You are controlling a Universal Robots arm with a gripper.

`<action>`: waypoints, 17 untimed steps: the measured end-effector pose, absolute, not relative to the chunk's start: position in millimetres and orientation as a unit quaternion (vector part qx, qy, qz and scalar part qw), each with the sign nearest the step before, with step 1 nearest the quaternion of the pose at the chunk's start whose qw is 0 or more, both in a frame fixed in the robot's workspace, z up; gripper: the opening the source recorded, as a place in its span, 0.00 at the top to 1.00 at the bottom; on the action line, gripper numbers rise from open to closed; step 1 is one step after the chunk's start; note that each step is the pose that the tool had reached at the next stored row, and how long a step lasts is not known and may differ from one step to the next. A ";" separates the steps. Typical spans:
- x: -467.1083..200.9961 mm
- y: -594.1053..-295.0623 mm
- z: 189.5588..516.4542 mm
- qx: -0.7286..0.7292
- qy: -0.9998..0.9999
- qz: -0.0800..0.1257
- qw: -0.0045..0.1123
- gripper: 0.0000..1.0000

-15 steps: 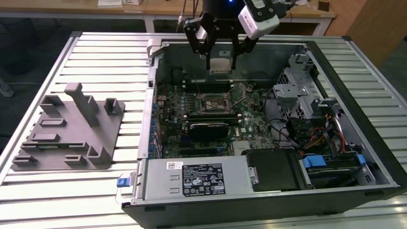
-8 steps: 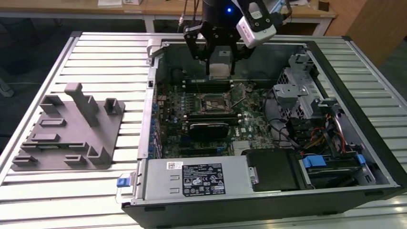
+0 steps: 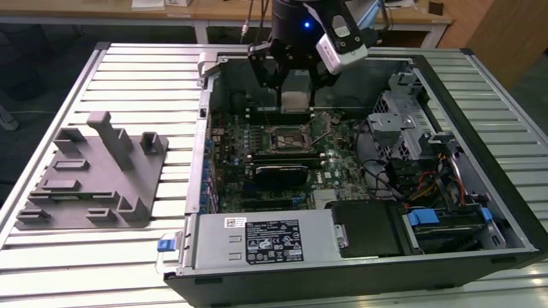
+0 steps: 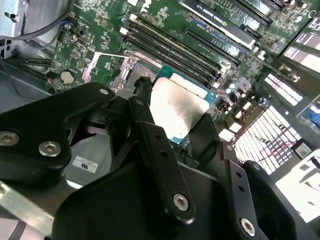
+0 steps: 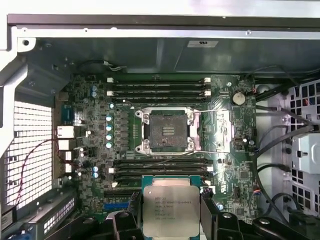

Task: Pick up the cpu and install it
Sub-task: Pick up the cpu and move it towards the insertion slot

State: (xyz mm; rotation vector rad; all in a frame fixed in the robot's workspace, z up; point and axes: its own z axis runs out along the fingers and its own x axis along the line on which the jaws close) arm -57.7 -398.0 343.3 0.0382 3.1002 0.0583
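First wrist view: your end effector (image 5: 171,225) grips the cpu (image 5: 171,207) above the motherboard (image 5: 240,167); pickup is done, the socket (image 5: 169,131) is empty, installing remains.

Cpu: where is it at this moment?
The cpu is clamped in the gripper, hanging above the motherboard inside the open case. In the first wrist view it is clear of the empty socket.

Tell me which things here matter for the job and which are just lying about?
In the job: the cpu, clamped in the gripper; the empty socket on the motherboard.
Lying about: the grey tray beside the computer case; the power supply; the memory slots.
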 end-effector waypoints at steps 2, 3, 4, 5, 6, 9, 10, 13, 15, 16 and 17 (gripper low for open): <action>-57.7 -398.0 339.6 0.012 1.000 0.019 0.020 0.45; -57.7 -398.0 337.8 0.012 1.000 0.019 0.020 0.45; -57.7 -398.0 335.9 0.012 1.000 0.019 0.020 0.45; -57.7 -398.0 334.2 0.012 1.000 0.019 0.020 0.45; -57.7 -398.0 332.4 0.012 1.000 0.019 0.020 0.45; -57.7 -397.8 326.9 0.012 1.000 0.019 0.020 0.45; -57.7 -397.6 325.1 0.012 1.000 0.019 0.020 0.45; -57.7 -396.2 319.7 0.012 1.000 0.019 0.020 0.45; -57.7 -394.9 316.4 0.012 1.000 0.019 0.020 0.45; -57.7 -394.1 314.6 0.012 1.000 0.019 0.020 0.45; -57.7 -393.2 313.0 0.012 1.000 0.019 0.020 0.45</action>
